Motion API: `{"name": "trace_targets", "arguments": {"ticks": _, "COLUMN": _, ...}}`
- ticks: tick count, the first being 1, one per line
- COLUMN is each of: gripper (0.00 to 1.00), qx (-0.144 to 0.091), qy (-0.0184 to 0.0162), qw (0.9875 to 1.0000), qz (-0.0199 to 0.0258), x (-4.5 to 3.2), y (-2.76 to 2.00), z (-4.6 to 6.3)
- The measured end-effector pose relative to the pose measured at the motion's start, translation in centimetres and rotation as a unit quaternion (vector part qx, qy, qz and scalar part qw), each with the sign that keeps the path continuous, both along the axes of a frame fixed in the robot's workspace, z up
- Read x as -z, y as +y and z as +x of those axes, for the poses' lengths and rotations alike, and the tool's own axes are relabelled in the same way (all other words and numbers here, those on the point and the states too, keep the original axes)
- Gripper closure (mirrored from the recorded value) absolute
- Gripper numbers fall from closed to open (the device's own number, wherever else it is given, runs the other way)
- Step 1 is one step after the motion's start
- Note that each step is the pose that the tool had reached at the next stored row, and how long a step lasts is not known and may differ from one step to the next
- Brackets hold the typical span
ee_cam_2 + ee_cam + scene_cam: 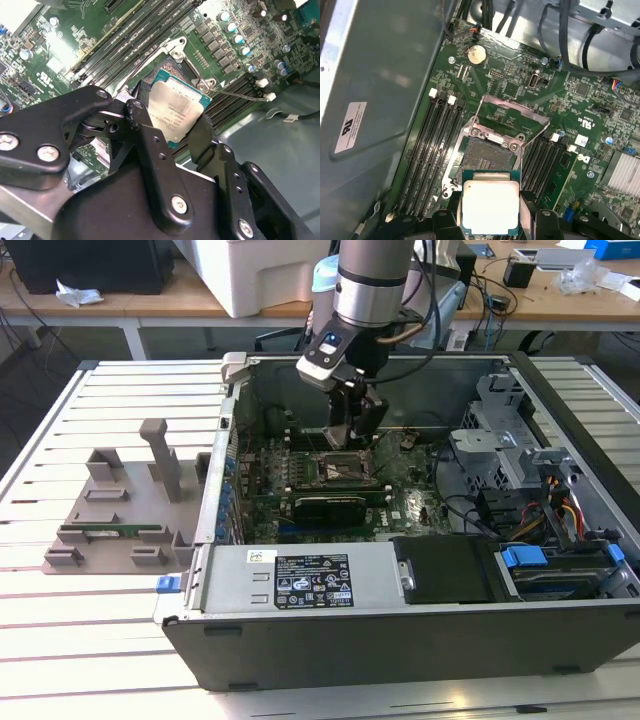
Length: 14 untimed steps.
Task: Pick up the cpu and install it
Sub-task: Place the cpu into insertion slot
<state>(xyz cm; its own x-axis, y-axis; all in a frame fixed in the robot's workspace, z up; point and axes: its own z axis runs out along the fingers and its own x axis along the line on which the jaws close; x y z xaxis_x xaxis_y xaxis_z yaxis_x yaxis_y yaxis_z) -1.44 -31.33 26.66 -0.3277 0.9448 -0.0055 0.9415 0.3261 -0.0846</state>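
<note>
The gripper [352, 438], closed on 2 edges of the cpu [490, 207], hangs at 12 o'clock of the socket [335, 468] in the exterior view.

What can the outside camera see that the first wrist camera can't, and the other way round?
Exterior view extras: the tall robot arm, the whole computer case and a grey fixture tray beside it. First wrist view extras: the shiny cpu up close, held in the gripper near the open socket, plus a round coin battery. Both share the green motherboard and its socket.
</note>
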Motion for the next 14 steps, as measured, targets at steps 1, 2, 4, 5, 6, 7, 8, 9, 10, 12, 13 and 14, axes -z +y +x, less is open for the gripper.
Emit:
{"name": "trace_targets", "arguments": {"ticks": 1, "gripper": 0.45, "qx": 0.007, "qy": 0.0, "qw": 1.0, "qz": -0.0006, "x": 0.01, "y": 0.0, "z": 0.0}}
{"name": "trace_targets", "arguments": {"ticks": 2, "gripper": 0.45, "qx": 0.013, "qy": 0.0, "qw": 0.9999, "qz": -0.0011, "x": 0.0, "y": 0.0, "z": 0.0}}
{"name": "trace_targets", "arguments": {"ticks": 4, "gripper": 0.45, "qx": 0.026, "qy": 0.0, "qw": 0.9996, "qz": -0.0021, "x": 0.01, "y": 0.0, "z": 0.0}}
{"name": "trace_targets", "arguments": {"ticks": 5, "gripper": 0.45, "qx": 0.03, "qy": 0.0, "qw": 0.9996, "qz": -0.0023, "x": 0.01, "y": 0.0, "z": 0.0}}
{"name": "trace_targets", "arguments": {"ticks": 6, "gripper": 0.45, "qx": 0.034, "qy": 0.0, "qw": 0.9994, "qz": -0.0026, "x": 0.01, "y": 0.0, "z": 0.0}}
{"name": "trace_targets", "arguments": {"ticks": 7, "gripper": 0.45, "qx": 0.042, "qy": 0.0, "qw": 0.9991, "qz": -0.003, "x": 0.01, "y": 0.0, "z": 0.0}}
{"name": "trace_targets", "arguments": {"ticks": 8, "gripper": 0.45, "qx": 0.048, "qy": 0.0, "qw": 0.9988, "qz": -0.0033, "x": 0.01, "y": 0.0, "z": 0.0}}
{"name": "trace_targets", "arguments": {"ticks": 9, "gripper": 0.45, "qx": 0.056, "qy": 0.0, "qw": 0.9984, "qz": -0.0037, "x": 0.02, "y": 0.0, "z": 0.0}}
{"name": "trace_targets", "arguments": {"ticks": 10, "gripper": 0.45, "qx": 0.061, "qy": 0.0, "qw": 0.9981, "qz": -0.004, "x": 0.01, "y": 0.0, "z": 0.0}}
{"name": "trace_targets", "arguments": {"ticks": 12, "gripper": 0.45, "qx": 0.07, "qy": 0.0, "qw": 0.9976, "qz": -0.0045, "x": 0.02, "y": 0.01, "z": 0.0}}
{"name": "trace_targets", "arguments": {"ticks": 13, "gripper": 0.45, "qx": 0.073, "qy": 0.0, "qw": 0.9973, "qz": -0.0046, "x": 0.02, "y": 0.0, "z": 0.0}}
{"name": "trace_targets", "arguments": {"ticks": 14, "gripper": 0.45, "qx": 0.081, "qy": 0.0, "qw": 0.9967, "qz": -0.005, "x": 0.02, "y": 0.0, "z": 0.0}}
